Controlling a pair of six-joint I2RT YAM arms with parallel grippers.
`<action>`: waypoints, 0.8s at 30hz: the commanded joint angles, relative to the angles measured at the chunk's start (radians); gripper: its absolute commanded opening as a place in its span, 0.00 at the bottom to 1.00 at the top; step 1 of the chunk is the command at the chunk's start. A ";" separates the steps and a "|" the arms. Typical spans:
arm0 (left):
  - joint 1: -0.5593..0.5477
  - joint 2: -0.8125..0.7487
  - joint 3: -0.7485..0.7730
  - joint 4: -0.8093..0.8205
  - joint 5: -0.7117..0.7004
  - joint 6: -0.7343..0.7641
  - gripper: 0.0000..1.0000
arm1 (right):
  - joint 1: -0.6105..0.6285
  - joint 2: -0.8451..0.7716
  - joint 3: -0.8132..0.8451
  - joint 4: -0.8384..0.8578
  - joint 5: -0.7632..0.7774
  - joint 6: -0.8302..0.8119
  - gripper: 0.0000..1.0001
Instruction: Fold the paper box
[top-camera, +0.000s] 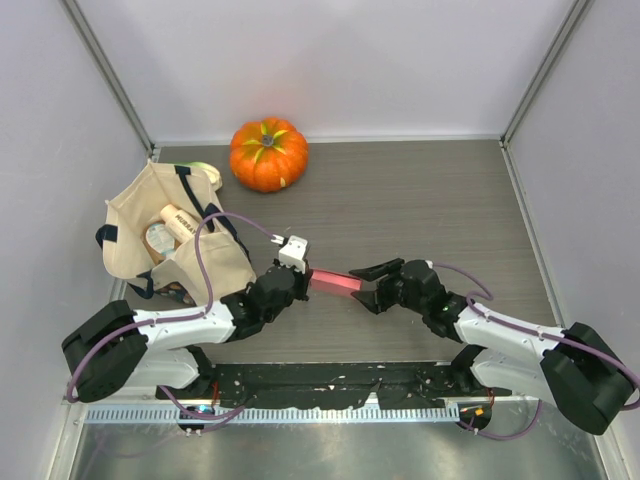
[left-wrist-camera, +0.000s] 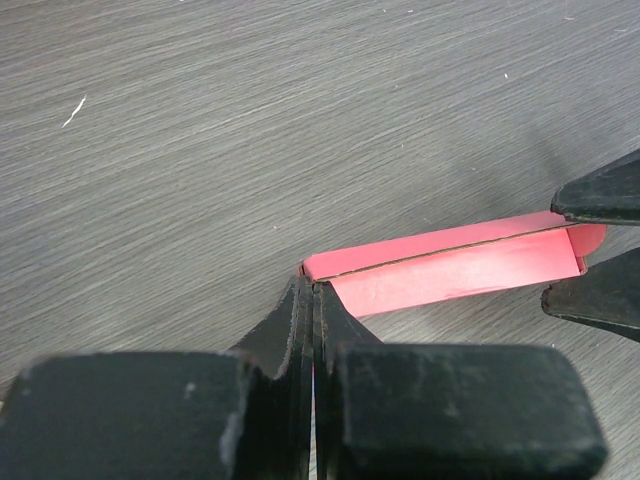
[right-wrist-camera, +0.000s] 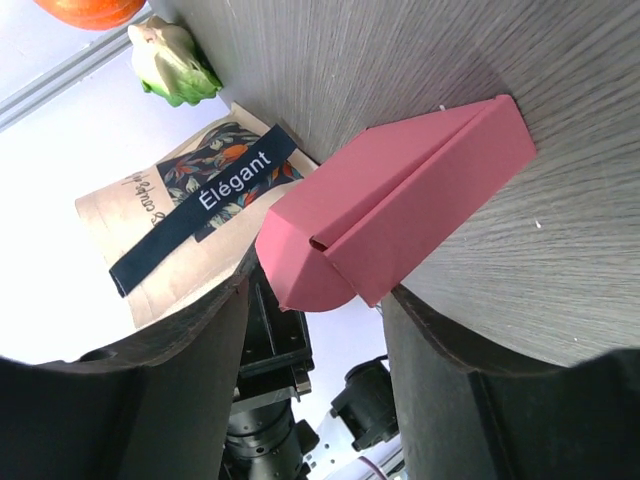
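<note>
Tote bag: a beige tote bag (top-camera: 135, 225) lies at the far left of the worktop (top-camera: 420, 200), open, with some packets inside it.
Label: in the right wrist view I read "Élégant" on the dark band of the beige tote bag.
Green thing: a small pale green object (top-camera: 206, 172) is at the back edge of the bag. I cannot tell what it is.
Pumpkin: an orange pumpkin (top-camera: 268, 153) stands at the back of the worktop, just right of the bag and well apart from my arms.
My left end effector: my left end effector (top-camera: 300, 280) is in the middle, near the front. Its two fingers (left-wrist-camera: 285, 330) are pressed together on the left end of the paper box (top-camera: 335, 283), and the edge of the card is pinched between them.
Paper box: the pink-red box (left-wrist-camera: 450, 270) is folded into a long narrow shape with a crease along its length. It reaches from my left end effector to my right one. It is clear of the worktop.
My right end effector: my right end effector (top-camera: 372, 285) is at the right end of the box with its fingers (right-wrist-camera: 180, 400) spread apart, one on each side of that end. The upper finger seems to touch the card and the lower one is just beside it.
</note>
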 joint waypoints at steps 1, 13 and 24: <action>-0.019 0.012 0.015 -0.059 -0.015 -0.022 0.00 | -0.002 0.009 -0.011 0.068 0.043 0.010 0.58; -0.025 -0.005 0.018 -0.093 -0.007 -0.039 0.03 | -0.002 0.052 -0.061 0.100 0.089 -0.019 0.45; -0.023 -0.193 0.006 -0.214 0.047 -0.050 0.55 | -0.003 0.144 -0.121 0.200 0.094 -0.018 0.35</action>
